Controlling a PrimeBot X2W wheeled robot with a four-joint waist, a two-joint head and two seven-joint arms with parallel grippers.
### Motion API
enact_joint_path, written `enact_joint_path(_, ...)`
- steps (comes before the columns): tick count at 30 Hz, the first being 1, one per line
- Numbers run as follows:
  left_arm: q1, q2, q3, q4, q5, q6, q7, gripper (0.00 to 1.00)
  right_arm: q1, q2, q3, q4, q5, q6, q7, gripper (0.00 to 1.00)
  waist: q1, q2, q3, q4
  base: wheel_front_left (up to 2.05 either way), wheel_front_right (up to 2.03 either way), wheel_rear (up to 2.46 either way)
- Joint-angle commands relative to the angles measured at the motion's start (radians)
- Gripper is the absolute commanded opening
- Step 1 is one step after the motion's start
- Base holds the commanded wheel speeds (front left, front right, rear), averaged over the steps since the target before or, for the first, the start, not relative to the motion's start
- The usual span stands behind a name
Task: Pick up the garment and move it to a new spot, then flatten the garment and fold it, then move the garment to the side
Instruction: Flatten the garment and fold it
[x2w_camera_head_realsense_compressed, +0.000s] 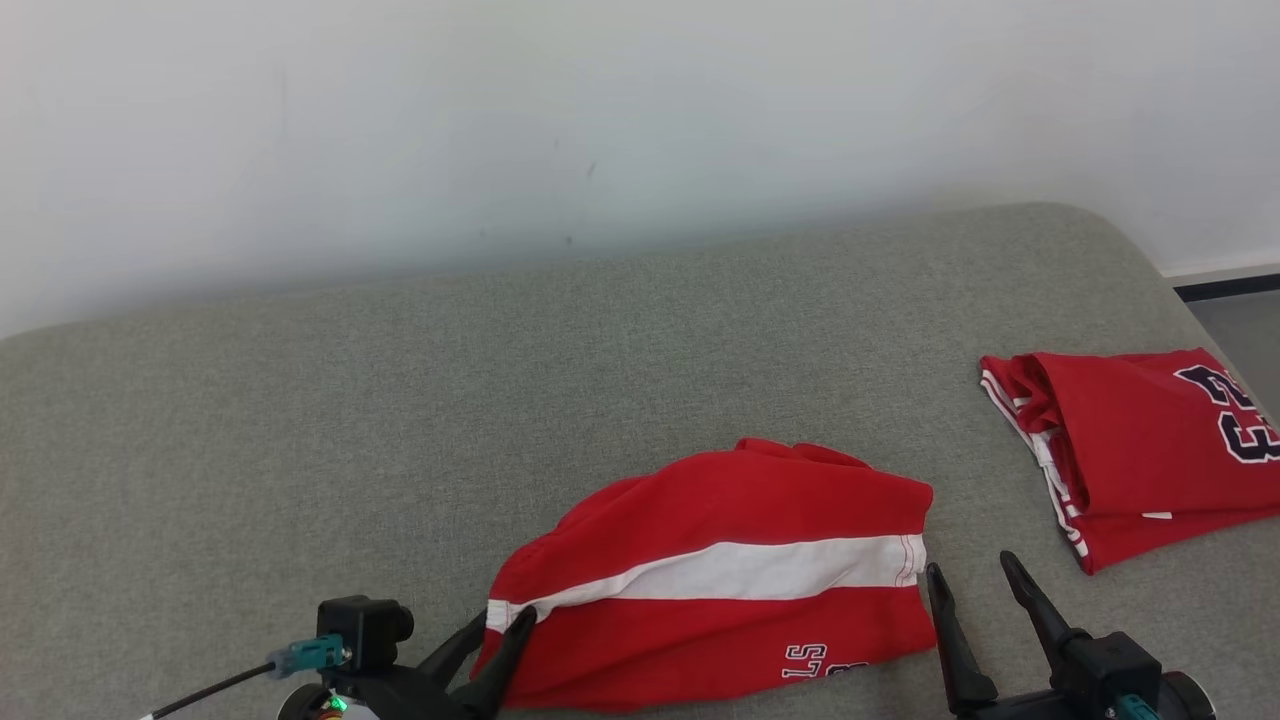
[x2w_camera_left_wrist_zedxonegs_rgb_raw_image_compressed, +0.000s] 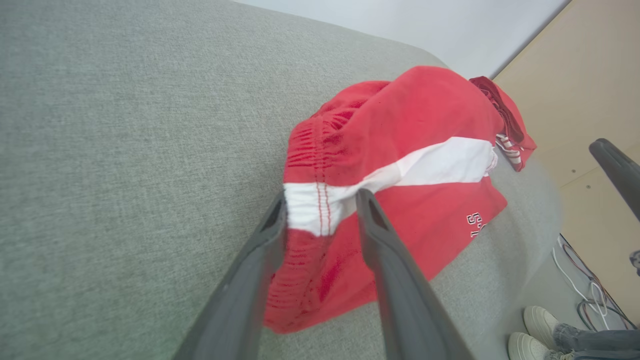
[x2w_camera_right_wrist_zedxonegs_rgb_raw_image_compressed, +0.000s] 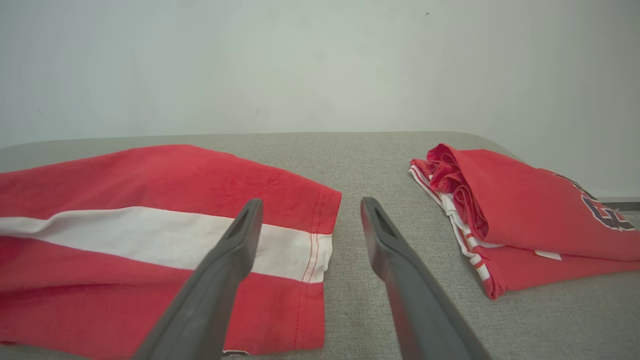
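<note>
The red garment (x2w_camera_head_realsense_compressed: 720, 580) lies between the grippers: left gripper (x2w_camera_head_realsense_compressed: 502, 616) parted astride its waistband edge, right gripper (x2w_camera_head_realsense_compressed: 968, 562) splayed, empty, just beside its hem.

— How much of the folded jersey (x2w_camera_head_realsense_compressed: 1140, 450) does the head view give?
— Not all of it. The right edge cuts it off, and its dark number (x2w_camera_head_realsense_compressed: 1235, 410) is cropped to part-digits. In the left wrist view it lies mostly hidden behind the shorts (x2w_camera_left_wrist_zedxonegs_rgb_raw_image_compressed: 400, 165), with just a crumpled corner peeking out.
— And the shorts' white lettering (x2w_camera_head_realsense_compressed: 812, 660)?
— Partly lost at the lower hem, so it cannot be read. The right wrist view loses the shorts' far end past its left edge.
— The person?
— Two pale shoes (x2w_camera_left_wrist_zedxonegs_rgb_raw_image_compressed: 537, 325) and grey trouser hems, cut by the bottom corner. One of the fingers (x2w_camera_left_wrist_zedxonegs_rgb_raw_image_compressed: 617, 170) of the right gripper (x2w_camera_head_realsense_compressed: 968, 565) enters nearby, cropped by the right edge.
</note>
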Motion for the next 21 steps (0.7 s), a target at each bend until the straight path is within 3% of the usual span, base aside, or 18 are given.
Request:
enact_joint_path(1,-0.011,0.008,-0.007,0.000,-0.015,0.002,-0.008,0.00,-0.007,-0.001,0.001,-0.002,-0.005,-0.003,-0.004,1.00,0.0000,-0.0001,0.000,0.000,0.00,0.00,0.00)
enact_joint_path(11,-0.032,0.034,-0.086,0.023,0.000,0.002,-0.097,0.00,-0.012,-0.008,0.003,0.001,-0.009,-0.003,0.001,1.00,0.0000,-0.0001,0.008,0.003,0.00,0.00,0.00)
enact_joint_path(21,-0.005,-0.018,-0.073,0.052,0.084,0.014,-0.147,0.00,-0.073,-0.022,-0.030,0.091,-0.007,-0.003,0.116,1.00,0.0000,-0.0001,0.054,0.035,0.00,0.00,0.00)
